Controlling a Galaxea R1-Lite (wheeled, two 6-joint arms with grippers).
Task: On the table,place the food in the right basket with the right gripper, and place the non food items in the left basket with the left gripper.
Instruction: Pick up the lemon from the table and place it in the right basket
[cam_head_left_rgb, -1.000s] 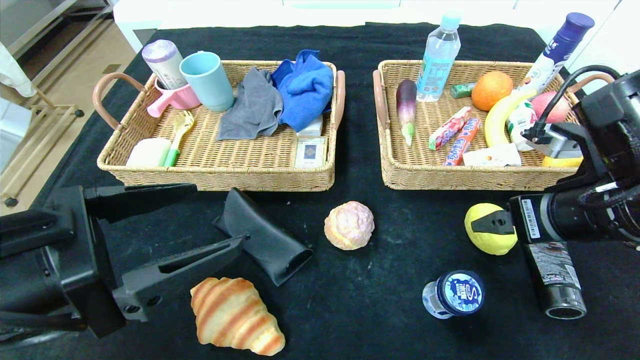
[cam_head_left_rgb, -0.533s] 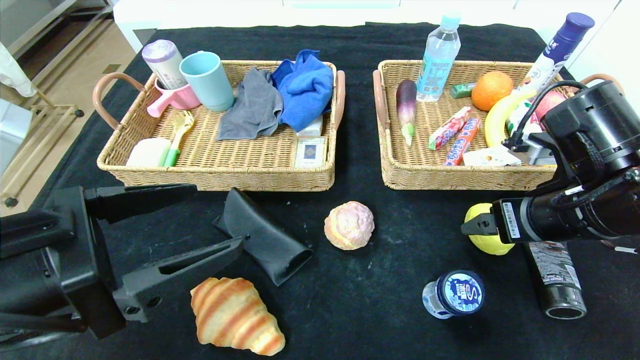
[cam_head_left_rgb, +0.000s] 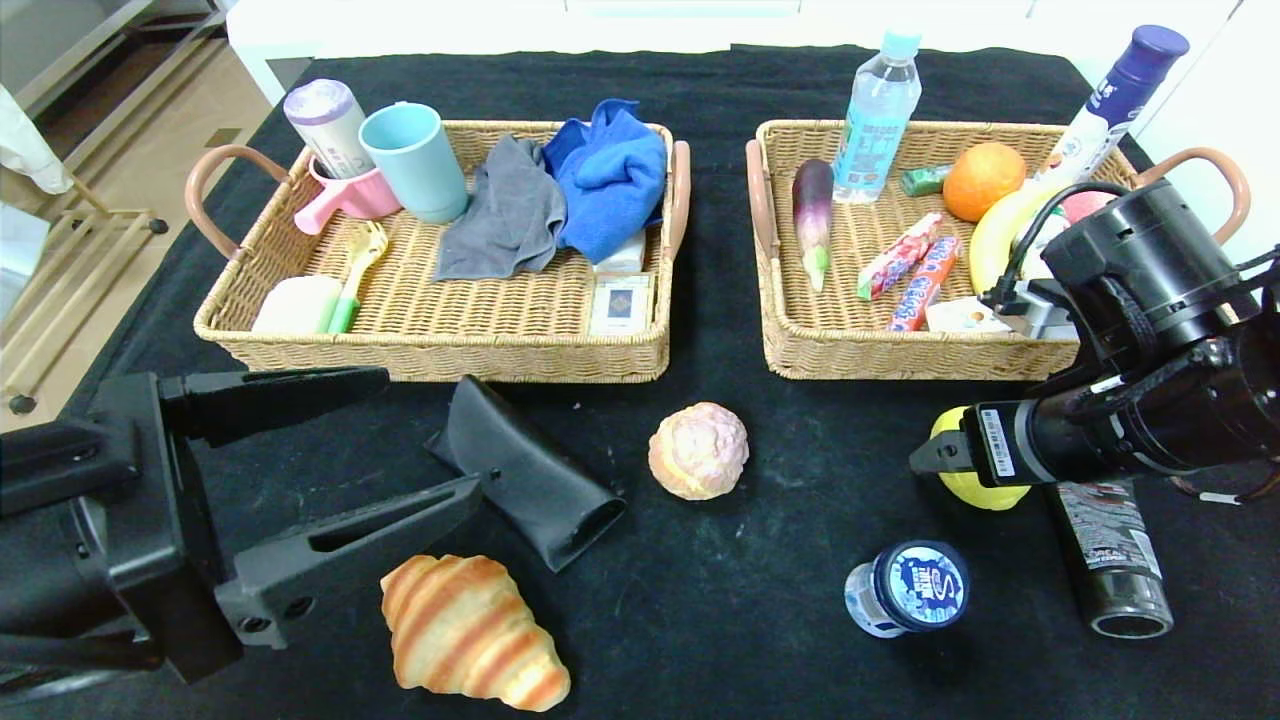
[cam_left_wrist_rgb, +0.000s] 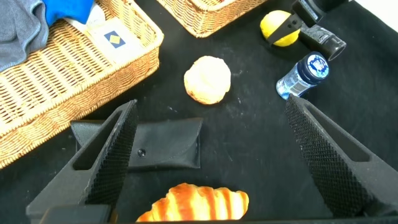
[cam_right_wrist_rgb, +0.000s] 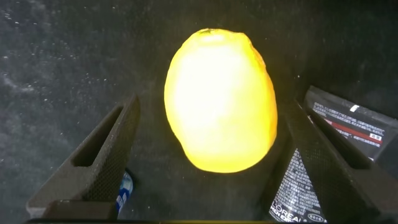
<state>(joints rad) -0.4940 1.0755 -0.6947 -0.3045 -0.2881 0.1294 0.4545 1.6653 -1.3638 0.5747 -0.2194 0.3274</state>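
Note:
My right gripper (cam_head_left_rgb: 945, 460) is open and sits low over the yellow lemon (cam_head_left_rgb: 980, 492). In the right wrist view the lemon (cam_right_wrist_rgb: 221, 99) lies between the spread fingers, touching neither. The black tube (cam_head_left_rgb: 1115, 550) lies just beside it. The white bottle (cam_head_left_rgb: 908, 588) with a blue lid, the cream puff (cam_head_left_rgb: 698, 450) and the croissant (cam_head_left_rgb: 470, 632) lie on the table (cam_head_left_rgb: 760, 560). My left gripper (cam_head_left_rgb: 430, 435) hangs open at the near left, beside the black glasses case (cam_head_left_rgb: 530, 480). The left wrist view shows the case (cam_left_wrist_rgb: 165, 143) and croissant (cam_left_wrist_rgb: 196, 205) under its fingers.
The left basket (cam_head_left_rgb: 430, 350) holds cloths, cups and small boxes. The right basket (cam_head_left_rgb: 900, 355) holds fruit, snacks and bottles, and my right arm partly covers its near right corner. A floor and shelving lie beyond the table's left edge.
My right arm has swung left and down, bringing its open fingers lower around the lemon. The left arm has hardly moved.

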